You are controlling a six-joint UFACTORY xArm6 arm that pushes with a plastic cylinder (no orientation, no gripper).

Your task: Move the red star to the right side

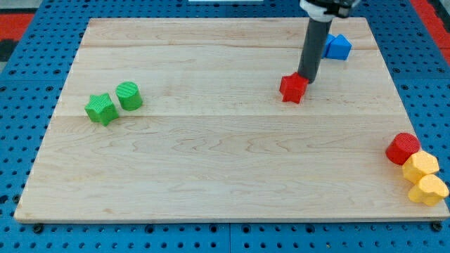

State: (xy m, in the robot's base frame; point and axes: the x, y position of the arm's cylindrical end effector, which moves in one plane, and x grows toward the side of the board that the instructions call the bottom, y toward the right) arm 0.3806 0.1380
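The red star (292, 88) lies on the wooden board (211, 154), right of centre in the upper half. The dark rod comes down from the view's top, and my tip (306, 78) is at the star's upper right edge, touching it or nearly so. The rod's body hides part of the blue block (339, 46) behind it.
A green star (100, 109) and a green cylinder (129, 95) sit together at the view's left. A red cylinder (402, 148) and two yellow blocks (420, 166) (427, 190) cluster at the board's lower right edge. Blue pegboard surrounds the board.
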